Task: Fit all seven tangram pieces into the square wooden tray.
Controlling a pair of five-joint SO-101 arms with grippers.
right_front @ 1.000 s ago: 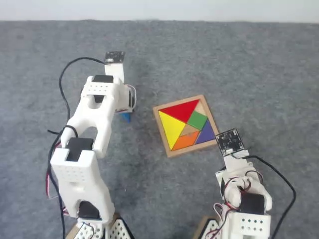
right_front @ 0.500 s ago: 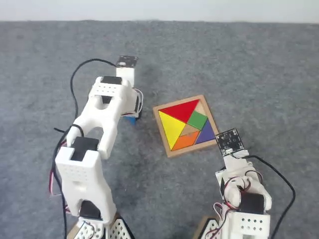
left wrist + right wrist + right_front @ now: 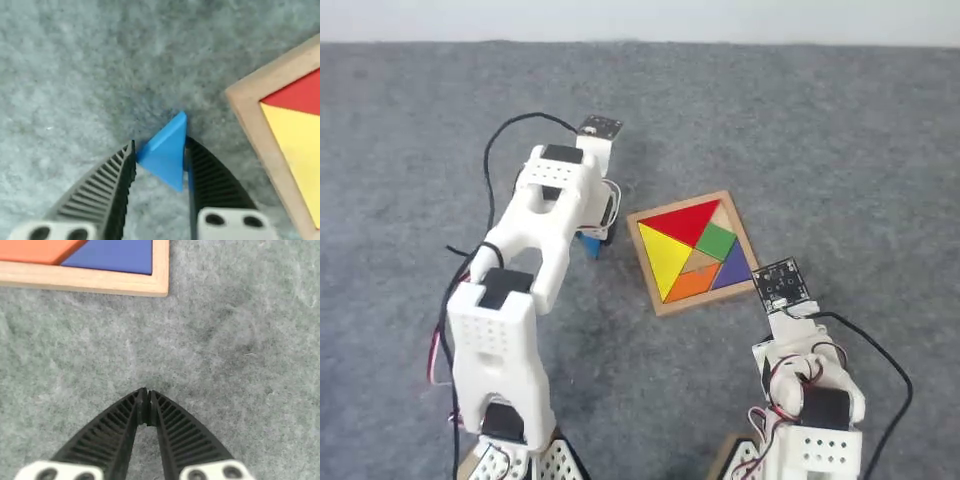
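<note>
1. The grey felt-like surface [image 3: 840,130] stretches across everything I see from above.
2. The left arm [image 3: 510,300] reaches out over the surface, and its far end sits just beside the left corner of the tray.
3. The right arm [image 3: 810,390] is folded low and close to its base, with its wrist just beside the corner of the tray nearest to it.
4. The square wooden tray [image 3: 647,265] lies turned like a diamond between the two arms.
5. Inside the tray lie a red triangle [image 3: 682,222], a yellow triangle [image 3: 662,255], a green square [image 3: 716,241], an orange piece [image 3: 688,286] and a purple piece [image 3: 733,270].
6. Two wood-coloured patches show among them. I cannot tell whether they are pieces or bare tray floor.
7. The left tool [image 3: 159,144] is clamped on a blue triangle [image 3: 165,152], one finger on each side. The piece is outside the tray, near its rim but apart from it.
8. The right tool [image 3: 146,392] has its fingers pressed together with nothing between them, over bare surface close to the tray's corner.
</note>
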